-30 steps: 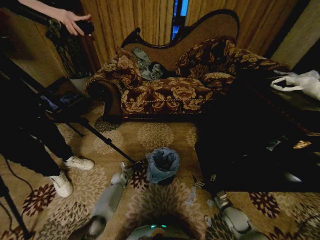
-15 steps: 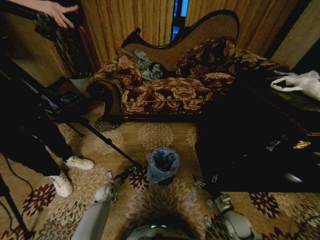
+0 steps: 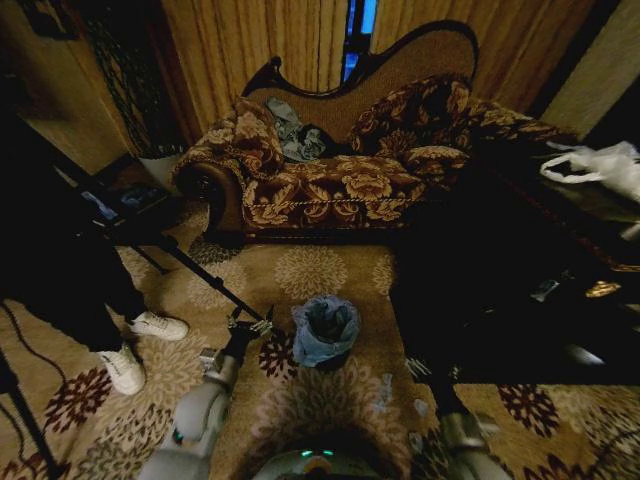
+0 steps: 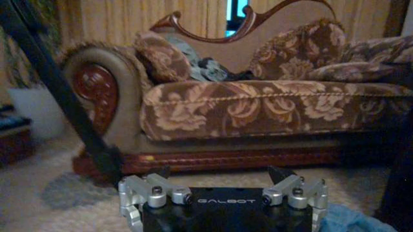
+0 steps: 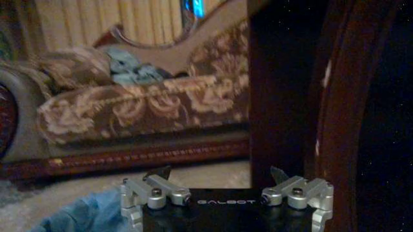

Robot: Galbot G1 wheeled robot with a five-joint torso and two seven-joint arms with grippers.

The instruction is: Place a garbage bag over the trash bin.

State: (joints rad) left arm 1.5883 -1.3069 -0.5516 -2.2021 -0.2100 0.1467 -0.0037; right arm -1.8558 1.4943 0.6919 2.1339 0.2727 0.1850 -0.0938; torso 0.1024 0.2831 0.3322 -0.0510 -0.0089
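The bin (image 3: 325, 352) is showing only a dark sliver at its base; the crinkled, pale blue garbage bag (image 3: 324, 326) is draping over its rim and hiding the rest. It is standing on the flowered carpet (image 3: 310, 272), in front of the sofa (image 3: 340, 185). The left gripper (image 3: 250, 325) is hovering just beside the bag, fingers spread wide and empty. The right gripper (image 3: 432, 370), dim against the dark table (image 3: 520, 300), is also gaping open, apart from the bag.

Pale arms — perhaps grey — "GALBOT"-marked black wrists.

trash bin (image 3: 325, 345) mostly hidden (under bag (image 3: 322, 322))
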